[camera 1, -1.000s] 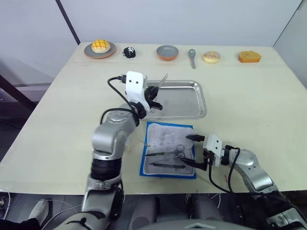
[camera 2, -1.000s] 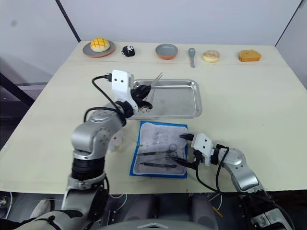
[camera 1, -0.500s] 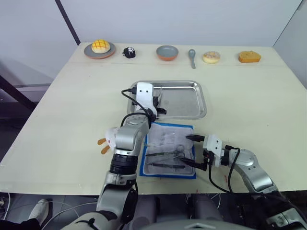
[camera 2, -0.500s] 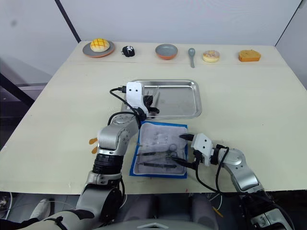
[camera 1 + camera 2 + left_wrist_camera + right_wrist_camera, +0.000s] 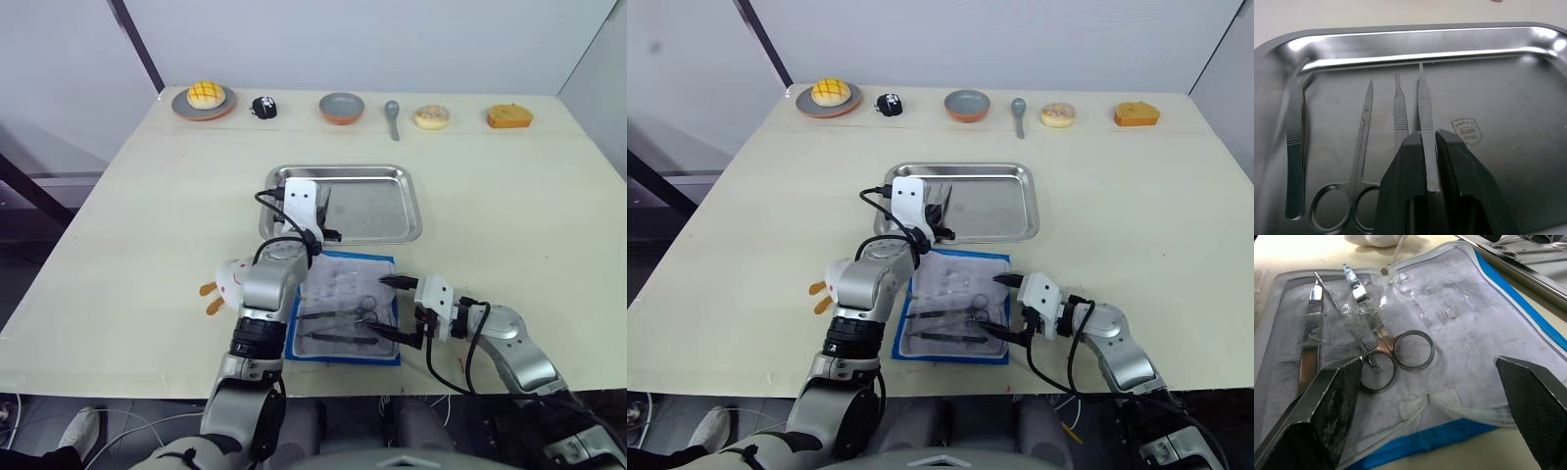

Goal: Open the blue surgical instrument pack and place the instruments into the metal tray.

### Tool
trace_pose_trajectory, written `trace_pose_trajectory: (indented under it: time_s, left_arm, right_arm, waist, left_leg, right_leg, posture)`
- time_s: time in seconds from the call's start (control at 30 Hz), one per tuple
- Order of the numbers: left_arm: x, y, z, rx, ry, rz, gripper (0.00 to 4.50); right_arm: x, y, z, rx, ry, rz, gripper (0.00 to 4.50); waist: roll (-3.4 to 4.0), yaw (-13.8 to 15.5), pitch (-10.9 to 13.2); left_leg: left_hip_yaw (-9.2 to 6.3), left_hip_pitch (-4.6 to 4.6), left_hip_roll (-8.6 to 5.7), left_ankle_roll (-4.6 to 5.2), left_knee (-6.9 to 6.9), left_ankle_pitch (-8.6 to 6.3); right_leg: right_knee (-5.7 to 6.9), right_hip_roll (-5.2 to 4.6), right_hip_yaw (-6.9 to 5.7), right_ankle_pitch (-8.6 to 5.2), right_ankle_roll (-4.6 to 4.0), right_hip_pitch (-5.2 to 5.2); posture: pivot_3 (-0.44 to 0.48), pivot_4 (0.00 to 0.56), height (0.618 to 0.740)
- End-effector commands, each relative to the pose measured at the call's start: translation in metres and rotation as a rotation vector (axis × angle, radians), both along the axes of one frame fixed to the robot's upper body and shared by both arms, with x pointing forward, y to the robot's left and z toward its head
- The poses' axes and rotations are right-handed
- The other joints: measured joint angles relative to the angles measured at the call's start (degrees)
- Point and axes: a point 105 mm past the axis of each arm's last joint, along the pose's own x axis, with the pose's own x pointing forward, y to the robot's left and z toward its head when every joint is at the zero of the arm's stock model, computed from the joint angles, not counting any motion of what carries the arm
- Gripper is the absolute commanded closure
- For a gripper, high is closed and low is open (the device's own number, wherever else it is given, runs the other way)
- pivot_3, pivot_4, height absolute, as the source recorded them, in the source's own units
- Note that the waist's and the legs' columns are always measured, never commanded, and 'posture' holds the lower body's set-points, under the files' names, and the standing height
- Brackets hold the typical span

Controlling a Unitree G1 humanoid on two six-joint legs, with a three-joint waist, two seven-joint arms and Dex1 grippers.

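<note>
The two head views look forward and down from above the near edge of the table (image 5: 118, 245), and both take in the whole table with only a small sideways offset between them. The left wrist view looks from very close along its own fingers into the metal tray (image 5: 1508, 63), which lies in the upper middle of the head views. The right wrist view looks low and near across the open blue pack (image 5: 1459, 431); the tray's rim is in its upper right corner, so both wrist views share it.

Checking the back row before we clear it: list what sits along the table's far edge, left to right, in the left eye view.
Plate with yellow bun → small black object → grey bowl → grey spoon → pale round pastry → orange cake piece.
</note>
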Motion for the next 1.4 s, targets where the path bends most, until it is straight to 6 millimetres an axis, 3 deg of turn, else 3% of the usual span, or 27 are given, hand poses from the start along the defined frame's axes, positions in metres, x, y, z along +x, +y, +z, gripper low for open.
trace_pose_trajectory:
  time_s: [0.03,0.07,0.1,0.13,0.33,0.4,0.47,0.63,0.83,1.1,1.3,1.4]
  left_arm:
    - [0.001,-0.004,0.007,0.008,-0.027,-0.011,4.44]
    - [0.001,-0.004,0.007,0.006,-0.027,-0.012,4.44]
    - [0.001,-0.003,0.008,0.005,-0.031,-0.004,4.03]
    - [0.001,-0.003,0.011,-0.006,-0.043,-0.007,4.03]
    - [0.001,-0.002,0.025,-0.017,-0.104,-0.005,1.36]
    - [0.001,-0.001,0.03,-0.022,-0.122,-0.005,0.85]
    - [0.0,-0.001,0.036,-0.031,-0.144,-0.011,0.06]
    - [0.0,0.0,0.061,-0.039,-0.252,-0.061,0.06]
    - [-0.015,0.003,0.09,-0.042,-0.398,-0.331,0.06]
    - [-0.051,0.032,0.089,0.007,-0.381,-0.718,0.06]
    - [-0.078,0.068,0.068,0.072,-0.212,-0.974,0.06]
    - [-0.095,0.078,0.069,0.075,-0.191,-1.117,0.06]
  right_arm:
    - [-0.017,-0.017,-0.052,-0.134,0.187,-0.049,0.0]
    - [-0.017,-0.017,-0.052,-0.134,0.187,-0.049,0.0]
    - [-0.016,-0.018,-0.052,-0.134,0.187,-0.049,0.0]
    - [-0.016,-0.018,-0.052,-0.134,0.187,-0.049,0.0]
    - [-0.016,-0.017,-0.051,-0.135,0.187,-0.048,0.0]
    - [-0.016,-0.017,-0.051,-0.136,0.187,-0.046,0.0]
    - [-0.016,-0.017,-0.051,-0.135,0.187,-0.046,0.0]
    - [-0.015,-0.016,-0.051,-0.134,0.187,-0.044,0.0]
    - [-0.016,-0.017,-0.051,-0.135,0.188,-0.048,0.0]
    - [-0.016,-0.017,-0.051,-0.131,0.189,-0.05,0.0]
    - [-0.017,-0.017,-0.052,-0.131,0.191,-0.047,0.0]
    - [-0.017,-0.016,-0.052,-0.129,0.191,-0.047,0.0]
  waist:
    - [0.0,0.0,0.0]
    - [0.0,0.0,0.0]
    - [0.0,0.0,0.0]
    - [0.0,0.0,0.0]
    - [0.0,0.0,0.0]
    - [0.0,0.0,0.0]
    - [0.0,0.0,0.0]
    - [0.0,0.0,0.0]
    - [0.02,0.0,0.0]
    - [0.08,-0.2,0.0]
    - [0.2,-0.4,0.1]
    - [0.24,-0.3,0.2]
  left_leg:
    - [0.0,0.0,0.0,0.0,0.0,0.0]
    - [0.0,0.0,0.0,0.01,0.0,-0.01]
    - [0.0,0.0,0.0,0.01,0.0,-0.01]
    - [0.0,0.0,0.0,0.01,0.0,-0.01]
    - [0.0,0.0,0.01,0.01,0.0,-0.01]
    - [0.0,0.0,0.02,0.01,0.0,-0.01]
    - [0.0,0.0,0.03,0.01,0.0,-0.01]
    - [-0.01,-0.01,0.04,0.0,0.0,-0.01]
    - [0.0,-0.01,0.08,-0.05,-0.01,0.02]
    - [0.0,-0.01,0.13,-0.03,-0.03,0.01]
    - [-0.05,-0.02,0.16,0.22,-0.04,-0.13]
    - [-0.04,-0.02,0.16,0.23,-0.06,-0.14]
  right_leg:
    - [0.0,0.0,0.0,0.0,0.0,0.0]
    - [0.0,0.0,0.0,0.0,0.0,0.0]
    - [0.0,0.0,0.0,0.0,0.0,0.0]
    - [0.0,0.0,0.0,0.0,0.0,0.0]
    - [0.0,-0.01,0.0,0.0,0.0,0.0]
    - [0.0,-0.01,0.0,0.0,0.0,0.0]
    - [-0.01,-0.01,0.0,0.0,0.0,0.0]
    - [-0.01,-0.02,0.0,0.0,0.0,0.0]
    - [-0.02,-0.02,-0.01,0.0,-0.02,-0.01]
    - [-0.03,-0.02,-0.01,-0.01,-0.03,-0.02]
    - [-0.06,-0.02,-0.06,-0.02,-0.05,-0.03]
    - [-0.09,-0.01,-0.07,-0.03,-0.07,-0.06]
  posture:
    - [0.0,0.15,0.732]
    - [0.0,0.15,0.732]
    - [0.0,0.15,0.732]
    - [0.0,0.15,0.732]
    - [0.0,0.15,0.732]
    - [0.0,0.15,0.732]
    - [0.0,0.15,0.732]
    - [0.0,0.15,0.732]
    - [0.0,0.15,0.732]
    - [0.0,0.15,0.732]
    - [0.0,0.15,0.732]
    - [0.0,0.15,0.732]
